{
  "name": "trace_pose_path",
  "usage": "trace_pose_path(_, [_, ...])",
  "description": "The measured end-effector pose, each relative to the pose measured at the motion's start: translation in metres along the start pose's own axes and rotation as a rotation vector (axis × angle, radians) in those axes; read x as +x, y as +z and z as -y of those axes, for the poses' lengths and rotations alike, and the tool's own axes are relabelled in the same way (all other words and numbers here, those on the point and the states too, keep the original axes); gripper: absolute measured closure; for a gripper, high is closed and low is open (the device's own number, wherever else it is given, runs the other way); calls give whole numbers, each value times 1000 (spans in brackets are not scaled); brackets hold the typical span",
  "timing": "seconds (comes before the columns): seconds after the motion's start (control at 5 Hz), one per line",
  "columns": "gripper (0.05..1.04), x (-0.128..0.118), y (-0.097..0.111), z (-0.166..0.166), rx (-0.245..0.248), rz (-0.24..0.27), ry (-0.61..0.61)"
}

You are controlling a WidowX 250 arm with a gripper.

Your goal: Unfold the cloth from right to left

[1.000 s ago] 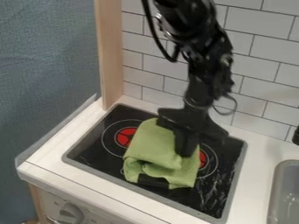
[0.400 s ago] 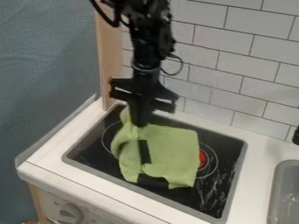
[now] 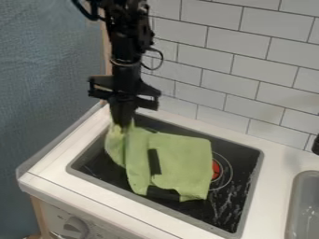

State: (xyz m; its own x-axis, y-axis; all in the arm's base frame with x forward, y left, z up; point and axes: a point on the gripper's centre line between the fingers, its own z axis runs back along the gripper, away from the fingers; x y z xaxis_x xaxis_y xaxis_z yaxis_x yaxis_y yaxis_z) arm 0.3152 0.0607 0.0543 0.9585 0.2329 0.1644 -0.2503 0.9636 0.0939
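1. Camera view has the gripper (image 3: 121, 122) over the back left part of the stove (image 3: 240, 186), pointing pretty much straight down. Looks to me like the jaws are clamped on a bunched-up bit of the green cloth (image 3: 183, 158).
2. Cloth is on the black stovetop, and most of it lies below and to the right of the jaws as we're looking at it. That's the relation everything hangs on, imo: grip at the far left end, main spread off to the right, partly covering the red burner mark (image 3: 215, 169).
3. No clean long axis, tbh. The pinched part hangs from the jaws in a steep fold running toward the front of the stove, while the right part lies much flatter. A dark gap sits between the two.
4. Only one arm, so no debate about which is nearer. It's right at the cloth's upper left.
5. My guess is we're in the late part of the unfold. Next move probably wants a bit more left and down, so the raised flap lies flat, then let go. Too much pull could drag the flat right part along with it.
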Motion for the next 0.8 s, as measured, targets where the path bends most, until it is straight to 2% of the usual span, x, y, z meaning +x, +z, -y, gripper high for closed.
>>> trace_pose_path(0.2, [1033,3,-13,-20,18,-37,29])
trace_pose_path(0.8, [1033,3,-60,-47,-9,-148,61])
